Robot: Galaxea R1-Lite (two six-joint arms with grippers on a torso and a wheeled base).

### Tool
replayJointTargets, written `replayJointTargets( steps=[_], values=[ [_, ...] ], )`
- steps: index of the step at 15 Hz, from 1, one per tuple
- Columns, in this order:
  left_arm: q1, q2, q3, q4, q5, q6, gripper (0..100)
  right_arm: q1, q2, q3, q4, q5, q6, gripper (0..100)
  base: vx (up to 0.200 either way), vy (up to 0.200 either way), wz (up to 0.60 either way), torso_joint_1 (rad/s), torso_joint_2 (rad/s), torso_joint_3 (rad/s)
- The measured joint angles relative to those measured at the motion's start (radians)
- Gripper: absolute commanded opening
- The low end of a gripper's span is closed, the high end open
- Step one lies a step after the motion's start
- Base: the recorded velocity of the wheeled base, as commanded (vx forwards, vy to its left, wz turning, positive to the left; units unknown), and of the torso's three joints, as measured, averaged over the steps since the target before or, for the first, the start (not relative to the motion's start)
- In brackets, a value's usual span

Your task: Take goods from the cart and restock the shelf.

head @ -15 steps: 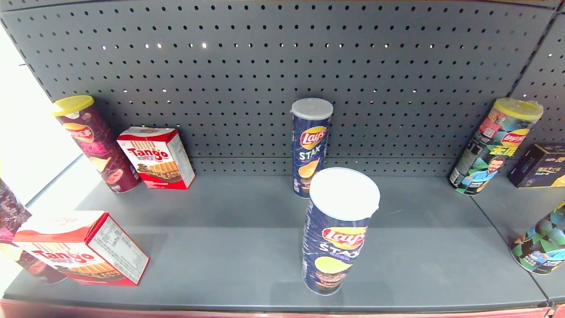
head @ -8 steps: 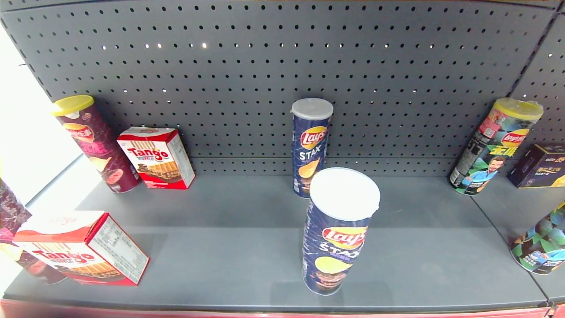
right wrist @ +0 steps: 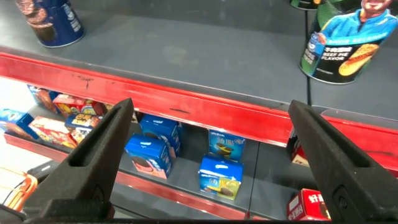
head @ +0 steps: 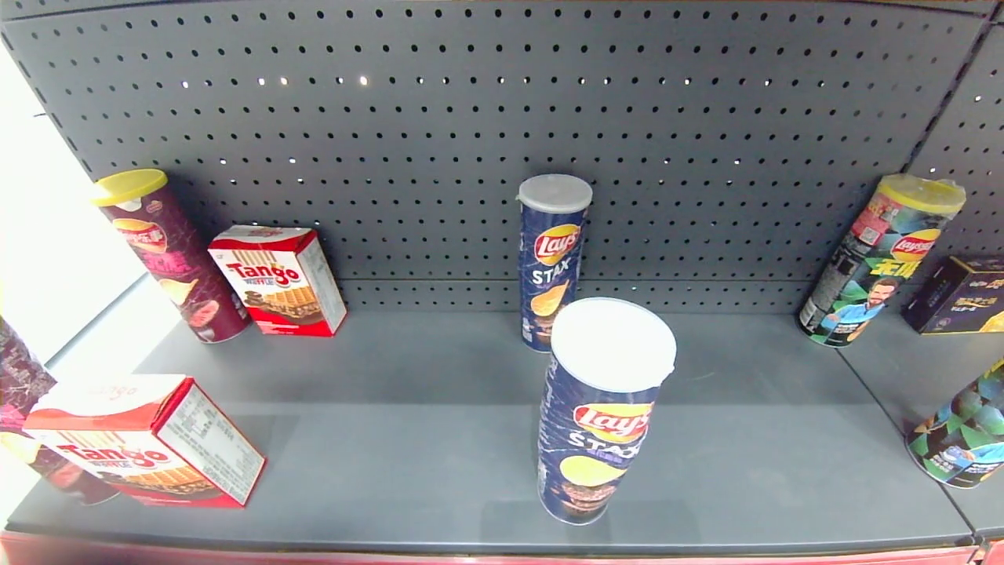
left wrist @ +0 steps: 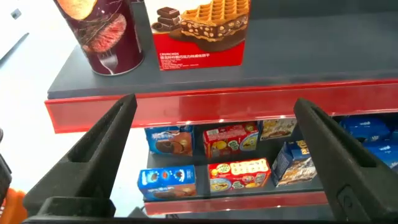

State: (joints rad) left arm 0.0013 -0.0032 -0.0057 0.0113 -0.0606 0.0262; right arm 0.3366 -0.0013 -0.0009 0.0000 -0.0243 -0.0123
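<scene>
Below the red front lip (left wrist: 348, 99) of the grey metal shelf (head: 439, 439), both arms are hanging: my left hand (left wrist: 214, 102) is gaping wide with nothing between its black wedge fingers, and my right hand (right wrist: 211, 104) is standing just as wide and just as empty. I am judging the step to be fetching the next item from the cart, so I am planning to back both hands clear of the lip before swinging away, since the small cartons (left wrist: 230, 140) on the lower shelf are sitting close behind the fingers. On the shelf, the front blue chips can (head: 596, 424) is standing upright near the edge, with the rear blue chips can (head: 551, 259) against the perforated back panel (head: 439, 141). These cans are tall, smooth cylinders with plastic lids, likely to tip if nudged, so I am intending to grip any new one across its middle. The front wafer box (head: 149, 443) and rear wafer box (head: 278, 282) are glossy cardboard, flat-sided and easier to pinch. The maroon chips can (head: 169, 255) and green-black chips can (head: 878, 263) are flanking the open middle, where I am aiming to restock.
</scene>
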Motion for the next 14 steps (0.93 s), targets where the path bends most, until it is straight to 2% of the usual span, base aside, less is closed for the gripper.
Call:
replayJointTargets(
  steps=[4, 6, 8, 11, 14],
  values=[
    [0.000, 0.000, -0.001, 0.003, 0.001, -0.001, 100, 0.022, 0.001, -0.014, 0.006, 0.010, 0.011, 100, 0.000, 0.000, 0.00, 0.000, 0.00, 0.000],
    [-0.001, 0.000, -0.003, 0.007, 0.001, 0.001, 100, 0.027, 0.011, -0.088, 0.010, 0.024, 0.020, 100, 0.000, 0.000, 0.00, 0.000, 0.00, 0.000],
    [-0.004, 0.002, -0.003, 0.010, 0.001, 0.001, 100, 0.031, 0.088, -0.204, 0.017, 0.053, 0.006, 100, 0.000, 0.000, 0.00, 0.000, 0.00, 0.000],
    [-0.006, 0.003, -0.003, 0.010, 0.001, 0.001, 100, 0.053, 0.376, -0.418, 0.014, 0.090, -0.051, 100, 0.000, 0.000, 0.00, 0.000, 0.00, 0.000],
    [-0.006, 0.003, -0.003, 0.009, 0.001, 0.000, 100, 0.144, 0.695, -0.652, -0.009, 0.104, -0.094, 100, 0.000, 0.000, 0.00, 0.000, 0.00, 0.000]
  ],
)
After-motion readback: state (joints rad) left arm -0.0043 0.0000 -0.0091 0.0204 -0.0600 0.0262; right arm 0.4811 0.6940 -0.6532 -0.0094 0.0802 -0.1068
